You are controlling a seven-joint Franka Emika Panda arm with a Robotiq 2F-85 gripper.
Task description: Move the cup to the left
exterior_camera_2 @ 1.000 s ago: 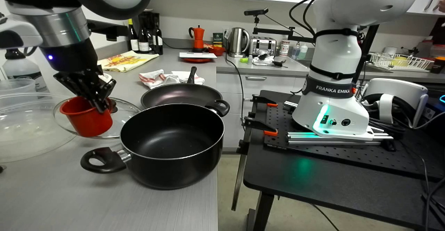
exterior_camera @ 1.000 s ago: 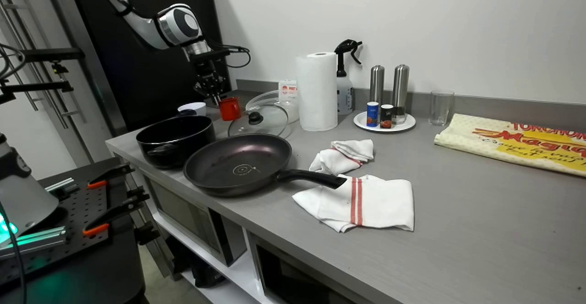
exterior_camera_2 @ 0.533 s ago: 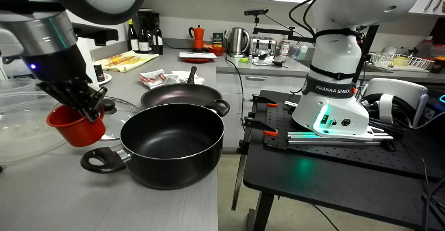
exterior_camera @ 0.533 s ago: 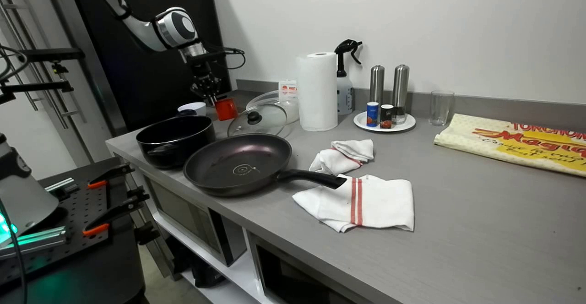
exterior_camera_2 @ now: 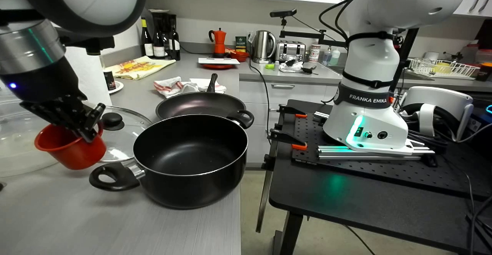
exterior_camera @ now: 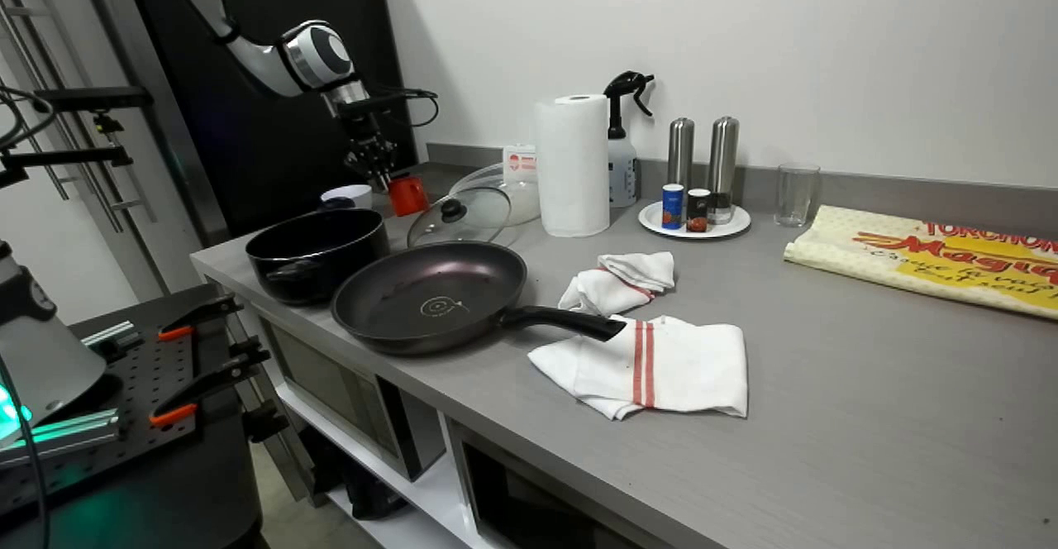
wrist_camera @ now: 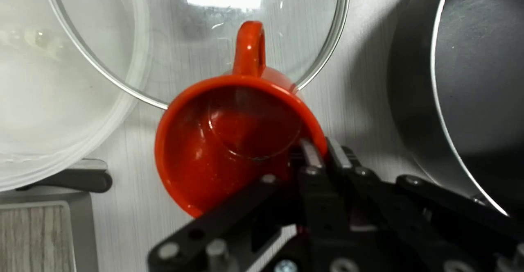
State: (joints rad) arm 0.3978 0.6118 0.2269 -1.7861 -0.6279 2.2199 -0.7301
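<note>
The cup is small, plain and red with a loop handle. It shows in both exterior views [exterior_camera: 408, 196] [exterior_camera_2: 77, 154] and in the wrist view [wrist_camera: 229, 153]. My gripper [wrist_camera: 326, 151] is shut on the cup's wall, with one finger inside and one outside the rim. The gripper also shows in both exterior views [exterior_camera: 385, 179] [exterior_camera_2: 91, 130]. The cup is tilted, beside the black pot. In the wrist view its handle overlaps the glass lid. I cannot tell whether the cup's base touches the counter.
The black pot [exterior_camera_2: 184, 186] stands beside the cup, with a frying pan [exterior_camera: 430, 297] beyond it. The glass lid [wrist_camera: 282, 30] and a clear plastic container [wrist_camera: 61, 100] lie close to the cup. A paper towel roll [exterior_camera: 573, 169] stands near the wall. A dark-handled utensil [wrist_camera: 82, 180] lies nearby.
My gripper and the held cup have moved left and lower in the second exterior view, away from the paper towel roll. The glass lid has shifted slightly the same way.
</note>
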